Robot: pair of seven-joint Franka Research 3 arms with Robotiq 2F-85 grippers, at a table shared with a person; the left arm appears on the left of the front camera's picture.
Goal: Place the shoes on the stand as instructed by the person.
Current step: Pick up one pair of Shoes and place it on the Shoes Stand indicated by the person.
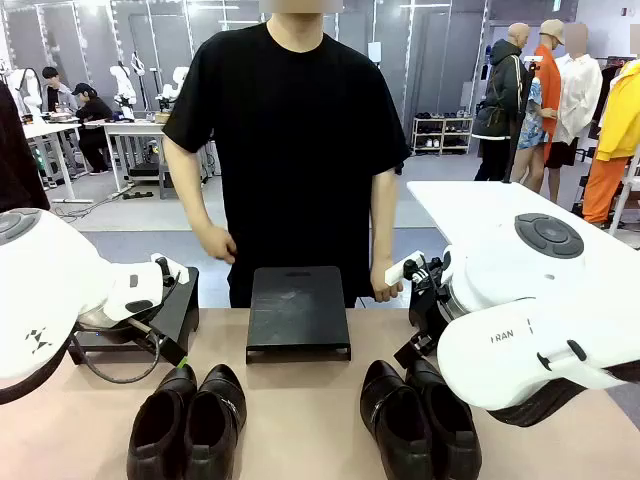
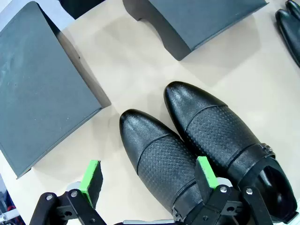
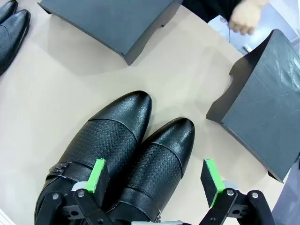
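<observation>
Stands: three dark, sloped-top stands sit along the far part of the table (image 1: 300, 400); the centre stand (image 1: 298, 305) is square to the camera; the left stand (image 1: 178, 305) is partly hidden behind the left arm; the right stand (image 3: 267, 108) is at the right edge of the right wrist view.

Shoes: both pairs of glossy black shoes are on the tabletop at the near side, toes toward the stands, neither pair on a stand; the left pair (image 1: 190, 425) lies in front of the gap between the left and centre stands; the right pair (image 1: 420, 420) lies in front of and to the right of the centre stand; within each pair the two shoes lie side by side, touching or nearly so.

Grippers: the left gripper (image 2: 149, 176) is above the left pair with jaws spread wide, gripping nothing; one green pad is over a shoe, the other over bare table. The right gripper (image 3: 154, 178) is above the right pair, likewise spread wide and holding nothing.

Person: the person (image 1: 300, 150) stands at the far edge behind the centre stand; one hand (image 1: 385, 283) is low at the table edge near the right stand.

Surface and room: tabletop pale beige, matt; a large hall beyond, with other tables, a low shelf rack (image 1: 440, 132) and people sitting well off.
</observation>
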